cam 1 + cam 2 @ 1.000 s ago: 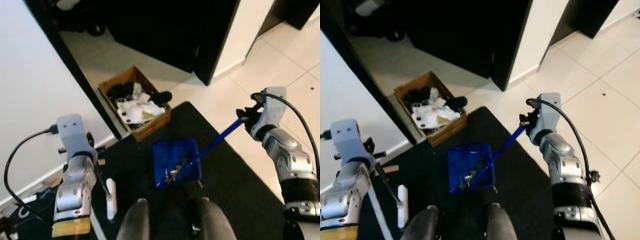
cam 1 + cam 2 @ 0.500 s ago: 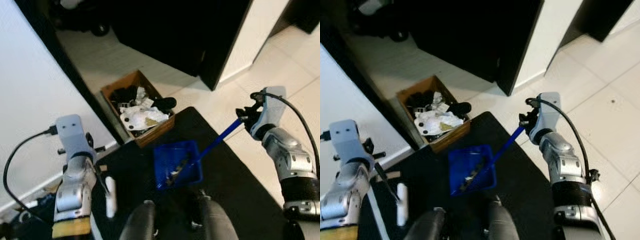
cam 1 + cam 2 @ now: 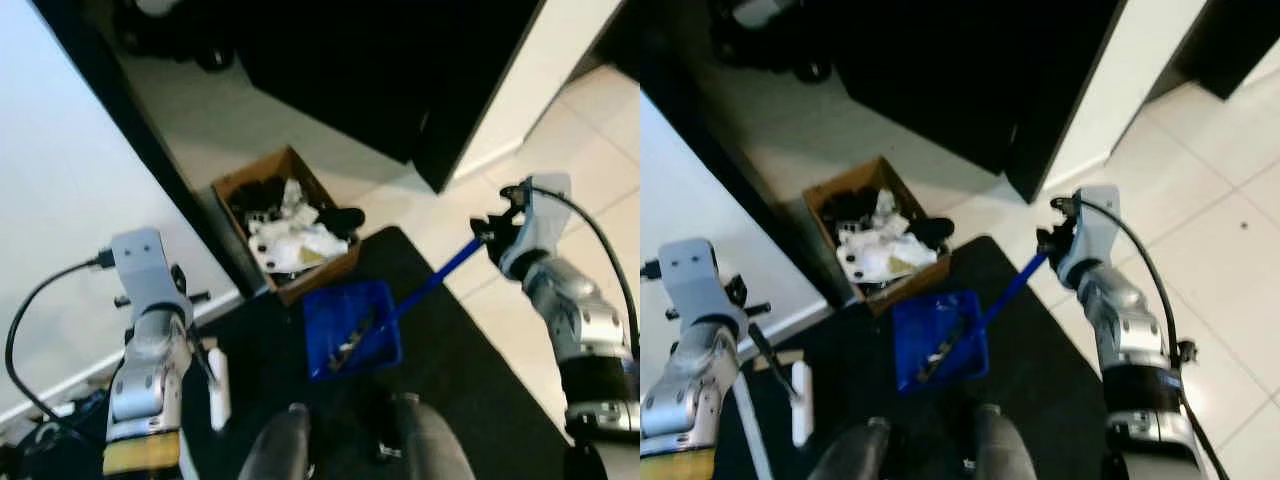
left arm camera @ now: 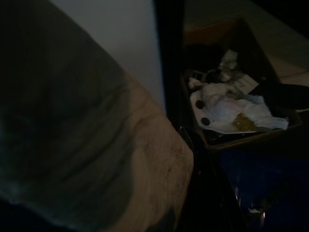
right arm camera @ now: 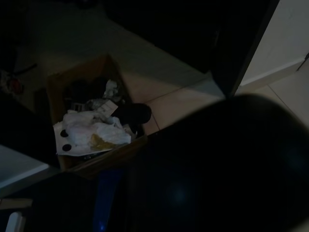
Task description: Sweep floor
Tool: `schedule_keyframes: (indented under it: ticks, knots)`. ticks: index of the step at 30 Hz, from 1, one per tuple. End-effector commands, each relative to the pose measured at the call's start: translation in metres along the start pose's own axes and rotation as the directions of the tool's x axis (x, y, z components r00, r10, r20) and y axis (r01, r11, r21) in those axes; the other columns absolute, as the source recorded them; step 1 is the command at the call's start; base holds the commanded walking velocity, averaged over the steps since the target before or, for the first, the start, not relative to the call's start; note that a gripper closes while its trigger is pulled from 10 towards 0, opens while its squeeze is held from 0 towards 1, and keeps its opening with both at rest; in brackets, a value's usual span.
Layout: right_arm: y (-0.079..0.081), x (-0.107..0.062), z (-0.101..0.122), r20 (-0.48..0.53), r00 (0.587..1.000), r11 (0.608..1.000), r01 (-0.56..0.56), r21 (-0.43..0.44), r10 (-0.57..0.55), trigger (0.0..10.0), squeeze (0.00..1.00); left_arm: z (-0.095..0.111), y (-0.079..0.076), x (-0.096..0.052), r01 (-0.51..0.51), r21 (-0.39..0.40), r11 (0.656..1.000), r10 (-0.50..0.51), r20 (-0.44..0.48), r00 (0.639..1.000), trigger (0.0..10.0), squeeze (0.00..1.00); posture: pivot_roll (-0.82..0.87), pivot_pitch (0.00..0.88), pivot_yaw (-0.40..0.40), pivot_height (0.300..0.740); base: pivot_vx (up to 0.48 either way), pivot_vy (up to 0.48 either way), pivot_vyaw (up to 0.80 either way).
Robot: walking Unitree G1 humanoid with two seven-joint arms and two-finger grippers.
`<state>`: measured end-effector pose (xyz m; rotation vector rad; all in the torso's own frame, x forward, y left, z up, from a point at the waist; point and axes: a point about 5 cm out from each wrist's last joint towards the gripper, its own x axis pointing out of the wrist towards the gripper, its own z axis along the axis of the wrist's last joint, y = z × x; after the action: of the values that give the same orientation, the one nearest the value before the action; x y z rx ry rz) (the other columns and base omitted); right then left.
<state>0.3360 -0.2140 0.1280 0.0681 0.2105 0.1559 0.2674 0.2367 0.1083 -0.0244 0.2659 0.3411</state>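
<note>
currently my right gripper (image 3: 488, 232) clamps the end of the blue dustpan (image 3: 352, 328) handle; pan w/ debris hangs over the black mat (image 3: 480, 370), near the cardboard box (image 3: 290, 225). light, stiff plastic, tips easily. left gripper (image 3: 205, 362) grasps the broom (image 3: 217, 385).

A pale blurred shape (image 4: 87, 145) hides much of the left wrist view; debris in the dustpan (image 3: 352, 328) is indistinct.

A blue dustpan (image 3: 352, 327) is held above a black mat (image 3: 480, 350) beside a brown box (image 3: 288, 238) holding white paper (image 3: 290, 238).
</note>
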Motion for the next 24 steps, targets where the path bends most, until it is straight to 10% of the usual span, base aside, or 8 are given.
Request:
schedule_keyframes:
  ticks: [1,24]
  knots:
    - [-0.0050,-0.0033,0.0006,0.006,1.000,1.000,0.017,-0.003,-0.017,10.0,0.00,-0.0026,0.0031,-0.0010,-0.012,0.024,1.000,0.012,-0.002,1.000,10.0,0.00,0.07,0.216,-0.003,0.740,0.337,-0.337,0.00]
    - [-0.0050,-0.0019,0.0003,0.006,1.000,1.000,0.019,-0.004,-0.019,10.0,0.00,-0.0021,0.0028,0.0007,-0.011,0.021,1.000,0.011,0.000,1.000,10.0,0.00,0.07,0.204,-0.002,0.740,0.348,-0.284,0.00]
